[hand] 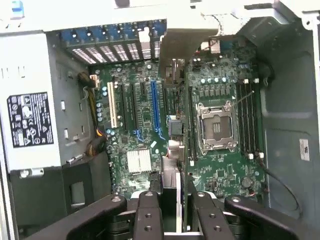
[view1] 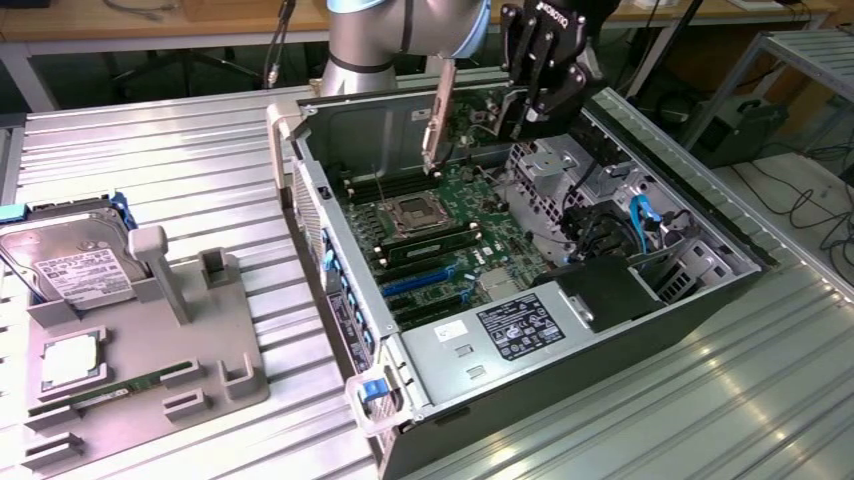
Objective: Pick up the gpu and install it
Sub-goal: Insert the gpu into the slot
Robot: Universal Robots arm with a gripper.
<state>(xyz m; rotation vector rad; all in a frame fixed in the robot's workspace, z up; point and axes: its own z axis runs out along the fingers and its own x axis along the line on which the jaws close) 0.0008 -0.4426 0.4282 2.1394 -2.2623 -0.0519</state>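
Note:
The gpu (view1: 438, 115) hangs upright above the open computer case (view1: 334, 130), with its silver end bracket pointing down toward the motherboard (view1: 454, 235). My gripper (view1: 530, 115) is shut on the card's far end. In the wrist view the gpu (hand: 176, 50) runs edge-on away from the gripper (hand: 173, 200), its black fingers (hand: 149, 212) clamped on either side of it. Below the card lie the blue expansion slots (hand: 154, 107), and the card is clear of them. The blue slots (view1: 424, 280) sit between the processor socket (view1: 407, 212) and the power supply (view1: 514, 330).
The case lies on its side on a ribbed metal table (view1: 160, 150). At the exterior view's left a grey fixture (view1: 187, 340) holds a silver hard drive (view1: 74, 265) and a green memory stick (view1: 120, 385). Blue cables (view1: 643, 225) and drive cages fill the case's right side.

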